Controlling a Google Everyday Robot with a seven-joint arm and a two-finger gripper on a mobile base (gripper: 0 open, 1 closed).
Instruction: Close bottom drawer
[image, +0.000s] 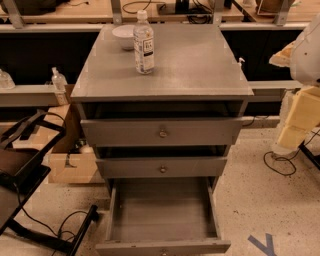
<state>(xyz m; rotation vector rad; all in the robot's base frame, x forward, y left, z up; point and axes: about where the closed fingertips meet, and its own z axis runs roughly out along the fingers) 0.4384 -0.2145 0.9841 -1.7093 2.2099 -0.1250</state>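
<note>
Gripper (290, 136): hanging at the right edge, well apart from the cabinet (200, 65); its grip state cannot be told.
Bottom drawer (162, 215): standing pulled far out at the cabinet's foot, grey interior showing.
Top drawer (125, 131), middle drawer (125, 167): sitting slightly ajar.
Cabinet top: carrying a water bottle (144, 42) and a bowl (123, 36).

Gripper (294, 126) at far right edge
</note>
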